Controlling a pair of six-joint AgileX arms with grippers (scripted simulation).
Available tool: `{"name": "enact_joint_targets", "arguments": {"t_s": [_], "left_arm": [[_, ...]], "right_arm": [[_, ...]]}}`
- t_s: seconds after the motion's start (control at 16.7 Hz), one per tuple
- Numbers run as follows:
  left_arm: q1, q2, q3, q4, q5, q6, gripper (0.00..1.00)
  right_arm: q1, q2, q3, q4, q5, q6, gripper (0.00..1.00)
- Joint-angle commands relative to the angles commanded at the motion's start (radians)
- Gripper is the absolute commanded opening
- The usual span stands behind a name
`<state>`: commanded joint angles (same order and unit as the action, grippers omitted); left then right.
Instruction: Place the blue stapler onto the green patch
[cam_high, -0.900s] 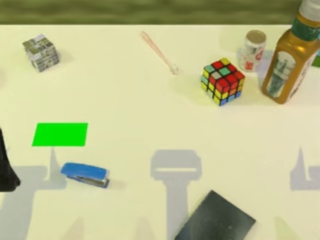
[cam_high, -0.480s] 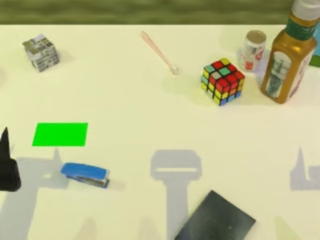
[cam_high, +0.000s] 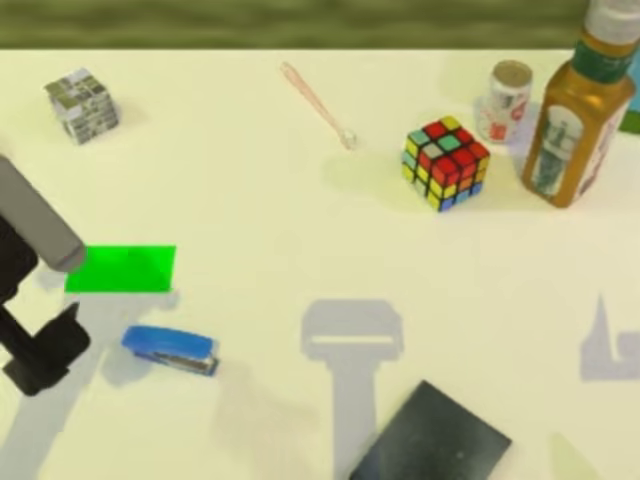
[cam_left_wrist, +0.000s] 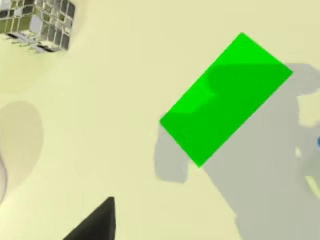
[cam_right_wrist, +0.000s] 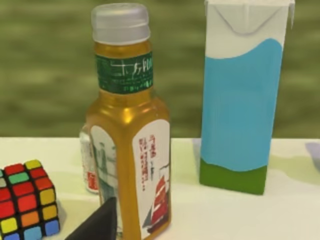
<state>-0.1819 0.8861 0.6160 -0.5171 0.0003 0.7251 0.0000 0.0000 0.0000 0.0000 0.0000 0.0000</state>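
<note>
The blue stapler lies flat near the table's front left, blue top up on its dark base. Just behind it, the green patch is bare, though my left arm's grey link overlaps its left end. My left gripper hangs open to the left of the stapler, apart from it and holding nothing. In the left wrist view the green patch fills the middle and one dark fingertip shows at the edge. The right gripper is outside the top view; one fingertip shows before a bottle, and it is open.
A Rubik's cube, a can, an amber bottle and a blue-white carton stand at the back right. A pink spoon lies at the back centre, a grey patterned cube back left, a dark slab front centre.
My left arm has swung in from the left edge, its grey link now over the patch's left end and its gripper closer to the stapler. The stapler has not moved.
</note>
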Motion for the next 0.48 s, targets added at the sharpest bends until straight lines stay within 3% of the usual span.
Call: {"name": "enact_joint_targets", "arguments": {"t_s": [0.48], "left_arm": [[-0.148, 0.674, 0.462, -0.395, 0.008, 0.553, 1.0]], "right_arm": [[0.0, 0.0, 0.0, 0.0, 0.0, 0.0, 1.0]]}}
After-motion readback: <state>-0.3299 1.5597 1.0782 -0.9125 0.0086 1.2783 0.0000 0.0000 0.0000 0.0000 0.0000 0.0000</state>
